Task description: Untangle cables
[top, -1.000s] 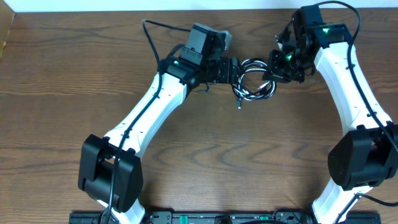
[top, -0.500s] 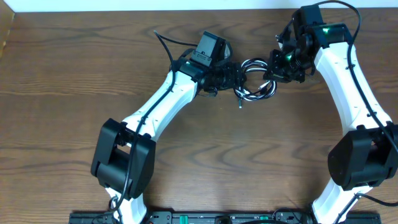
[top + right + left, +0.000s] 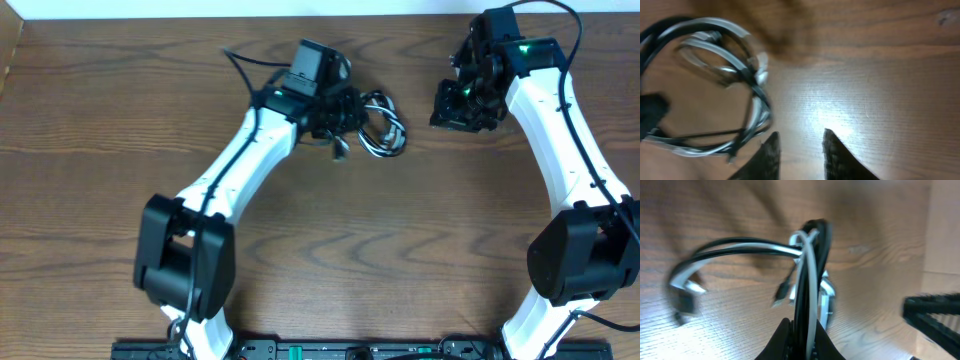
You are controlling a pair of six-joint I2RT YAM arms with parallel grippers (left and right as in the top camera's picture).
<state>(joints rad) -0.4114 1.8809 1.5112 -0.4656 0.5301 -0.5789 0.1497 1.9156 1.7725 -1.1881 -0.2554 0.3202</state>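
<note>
The wooden table (image 3: 100, 200) spreads under me. My left arm (image 3: 240, 160) reaches toward its far middle, and my right arm (image 3: 560, 130) bends in from the other side. The cables (image 3: 382, 128) sit as one tangled coil at my left gripper (image 3: 345, 112), well apart from my right gripper (image 3: 452, 108). My left fingers (image 3: 782, 345) are pinched tight on the black cord (image 3: 801, 305) and the white cord (image 3: 810, 285) together. My right fingers (image 3: 765, 160) stand a little apart, with only bare wood between them. A small plug (image 3: 781, 292) dangles beside the pinched strands.
</note>
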